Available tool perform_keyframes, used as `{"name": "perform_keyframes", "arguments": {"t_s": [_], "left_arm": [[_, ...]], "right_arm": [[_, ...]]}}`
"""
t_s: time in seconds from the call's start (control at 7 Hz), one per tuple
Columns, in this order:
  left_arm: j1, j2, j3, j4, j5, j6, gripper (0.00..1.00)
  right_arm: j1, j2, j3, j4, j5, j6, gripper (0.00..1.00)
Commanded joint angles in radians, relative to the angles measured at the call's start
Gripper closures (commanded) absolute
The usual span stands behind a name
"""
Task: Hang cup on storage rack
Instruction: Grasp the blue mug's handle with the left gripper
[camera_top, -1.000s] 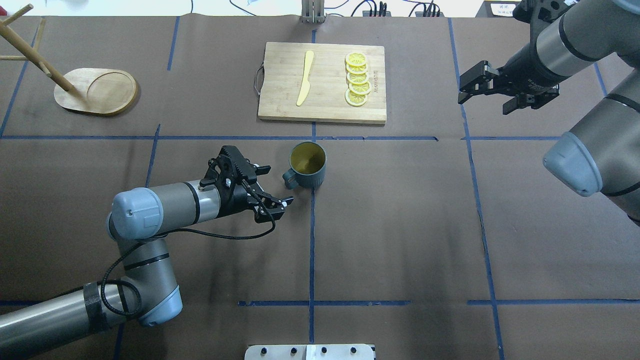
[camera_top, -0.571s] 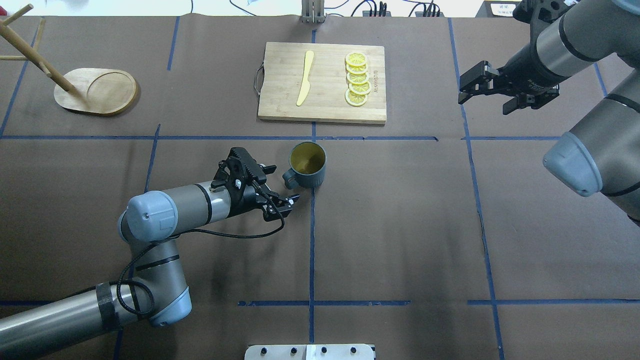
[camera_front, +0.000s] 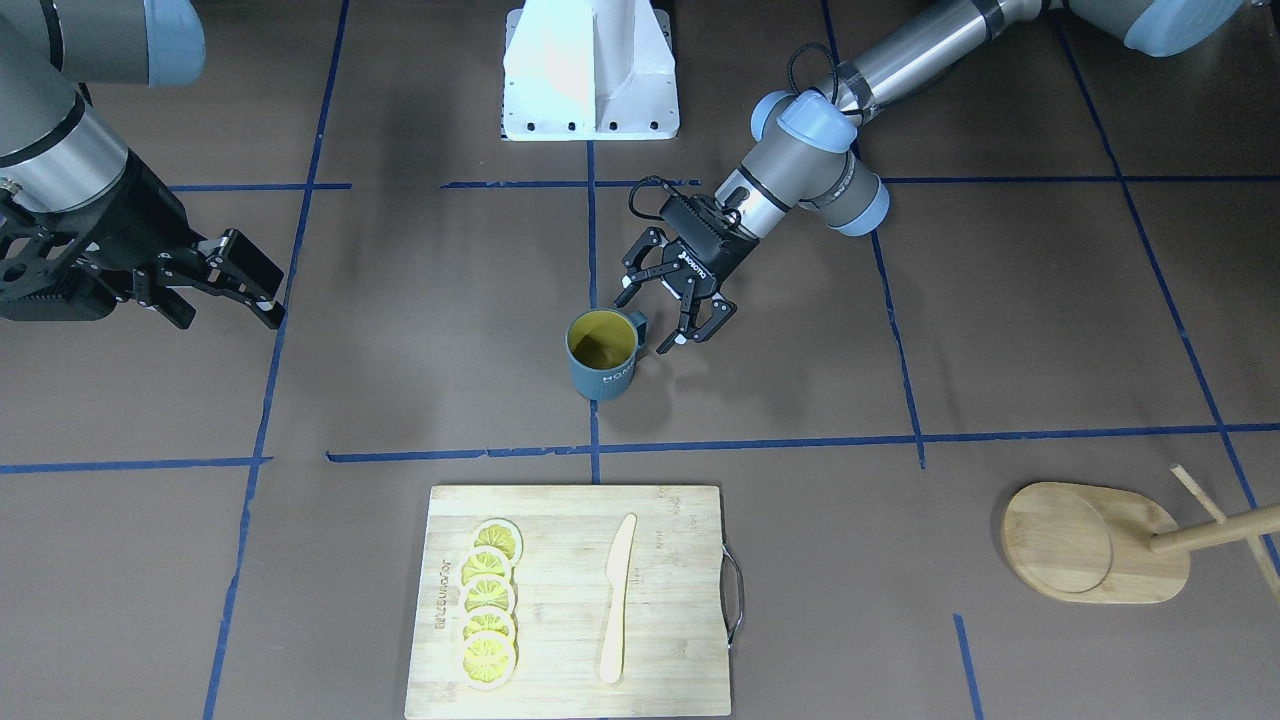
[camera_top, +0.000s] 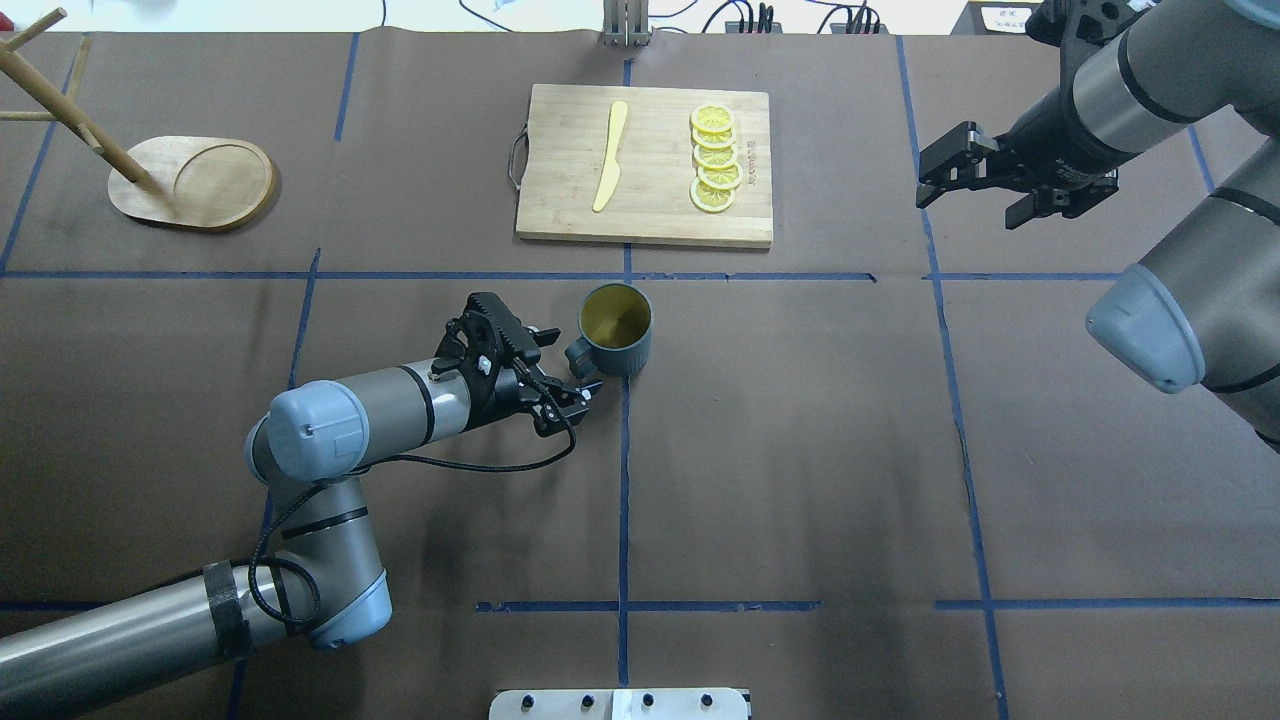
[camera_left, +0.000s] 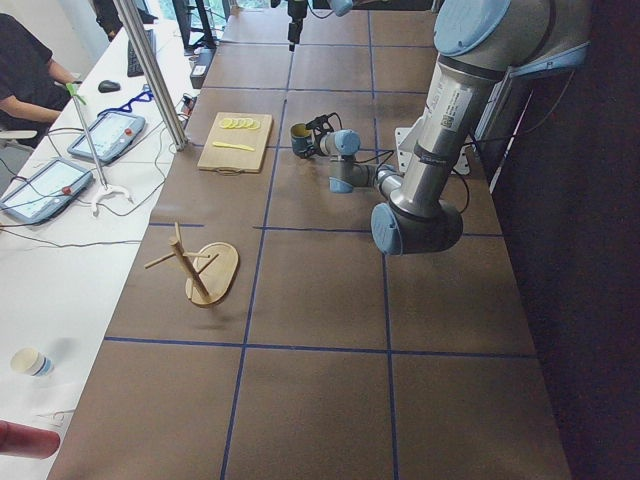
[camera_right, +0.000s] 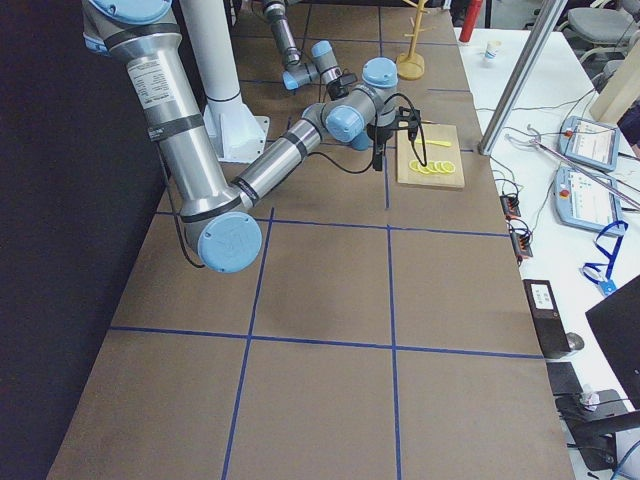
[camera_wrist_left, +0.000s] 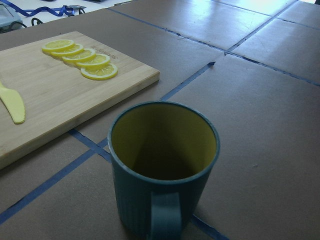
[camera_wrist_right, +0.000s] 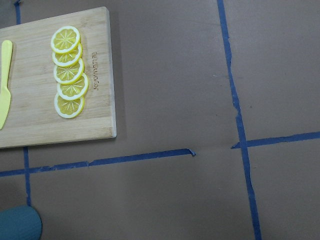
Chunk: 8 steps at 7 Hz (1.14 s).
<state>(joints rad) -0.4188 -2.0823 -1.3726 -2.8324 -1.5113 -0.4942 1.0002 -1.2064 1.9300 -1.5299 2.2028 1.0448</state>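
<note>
The dark blue-grey cup with a yellow inside stands upright mid-table, its handle toward my left arm. It also shows in the front view and fills the left wrist view, handle facing the camera. My left gripper is open, its fingers on either side of the handle; the front view shows the same. The bamboo storage rack stands at the far left, empty, and shows in the front view. My right gripper is open and empty, raised at the far right.
A bamboo cutting board with a yellow knife and lemon slices lies just beyond the cup. Blue tape lines cross the brown table. The robot's white base stands at the near edge.
My left gripper has moved right toward the cup, and its open fingers have reached the handle. The cup, the rack and the right arm have not moved.
</note>
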Motion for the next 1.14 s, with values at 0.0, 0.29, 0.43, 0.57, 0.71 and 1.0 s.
{"name": "perform_keyframes", "arguments": {"t_s": [0.0, 0.29, 0.43, 0.57, 0.71, 1.0], "left_arm": [[0.0, -0.001, 0.006, 0.001, 0.002, 0.0, 0.36], [0.0, -0.002, 0.01, 0.001, 0.006, 0.0, 0.43], [0.002, -0.002, 0.015, 0.001, 0.025, 0.0, 0.49], [0.003, -0.002, 0.015, 0.001, 0.028, 0.0, 0.55], [0.005, -0.002, 0.015, 0.001, 0.028, 0.0, 0.64], [0.005, -0.004, 0.012, 0.001, 0.028, -0.001, 0.82]], "right_arm": [[0.0, -0.001, 0.0, 0.001, 0.0, 0.0, 0.0], [-0.002, -0.001, -0.002, 0.001, 0.0, 0.001, 0.0], [-0.002, -0.001, -0.003, 0.001, -0.002, 0.001, 0.0], [-0.003, -0.001, -0.002, 0.001, -0.002, 0.001, 0.0], [-0.003, -0.001, -0.005, 0.002, -0.002, 0.001, 0.0], [-0.005, -0.001, -0.012, 0.005, -0.002, 0.001, 0.0]]}}
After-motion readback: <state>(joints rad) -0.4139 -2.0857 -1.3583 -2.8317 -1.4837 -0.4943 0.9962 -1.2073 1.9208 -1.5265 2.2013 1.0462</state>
